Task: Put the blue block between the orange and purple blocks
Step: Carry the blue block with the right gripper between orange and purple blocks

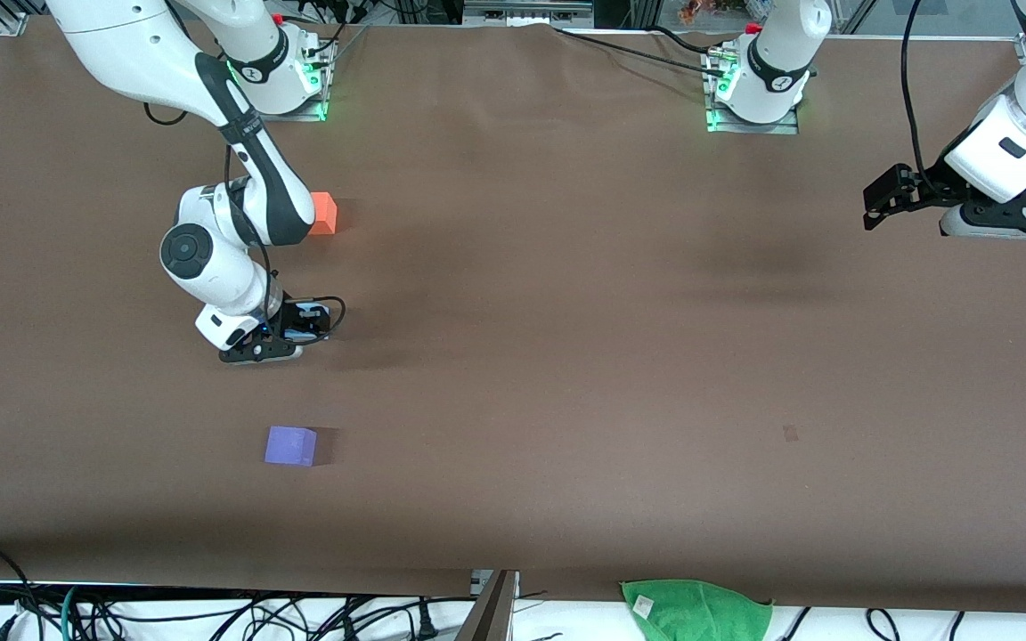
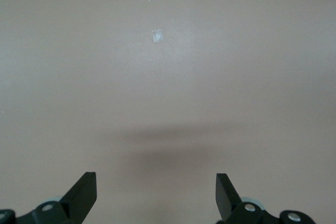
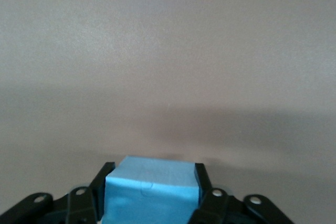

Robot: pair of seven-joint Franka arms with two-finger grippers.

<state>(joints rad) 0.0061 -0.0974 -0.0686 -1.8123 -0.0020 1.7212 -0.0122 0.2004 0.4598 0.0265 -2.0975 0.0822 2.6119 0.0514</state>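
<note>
The right gripper point(image 1: 262, 349) clamps the blue block point(image 3: 149, 192) low over the table point(image 1: 566, 312), between the orange block point(image 1: 323, 213) and purple block point(image 1: 290, 445). An early release could bounce it off-line (foam rebounds). The left gripper point(image 2: 156, 195) waits, spread.

Robotics laboratory. Bench point(image 1: 566, 356) covered in plain brown sheeting; two white arm bases point(image 1: 286, 67) bolted along its top edge (green status lights lit). Loose cables point(image 1: 210, 614) trail beneath the bottom edge, a green cloth point(image 1: 696, 610) draped there; metal framing at the top corners.
</note>
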